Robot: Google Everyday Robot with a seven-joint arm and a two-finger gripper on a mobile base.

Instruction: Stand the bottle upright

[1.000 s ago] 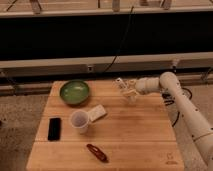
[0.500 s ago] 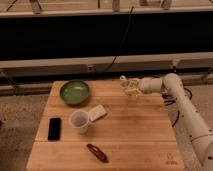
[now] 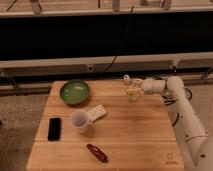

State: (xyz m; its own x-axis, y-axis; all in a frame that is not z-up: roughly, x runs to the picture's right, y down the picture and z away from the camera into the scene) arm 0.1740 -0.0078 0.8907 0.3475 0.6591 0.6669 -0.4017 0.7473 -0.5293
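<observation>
Camera view has my claw (image 3: 131, 91) at about one o'clock on the tabletop (image 3: 125, 135), reaching in from the arm (image 3: 185, 110) on the three o'clock side. It is pinching the bottle (image 3: 129, 88), whose whitish cap points up near the far edge. Over the last second the claw has drifted a little toward twelve o'clock and the bottle has moved with it; a second ago it looked more tilted, now it reads close to upright. I cannot tell whether its base is touching the wood or hanging just above it.

I take that to mean the turning part is mostly done and what is left is setting it down square and letting go without tipping it. The edge is near, so I would lower it gently.

Other things lie well apart: bowl (image 3: 75, 92) at eleven o'clock, cup (image 3: 79, 121) near the centre with a white block (image 3: 97, 113) just beside it, phone (image 3: 54, 128) at nine o'clock, a reddish tool (image 3: 96, 152) at six o'clock.
</observation>
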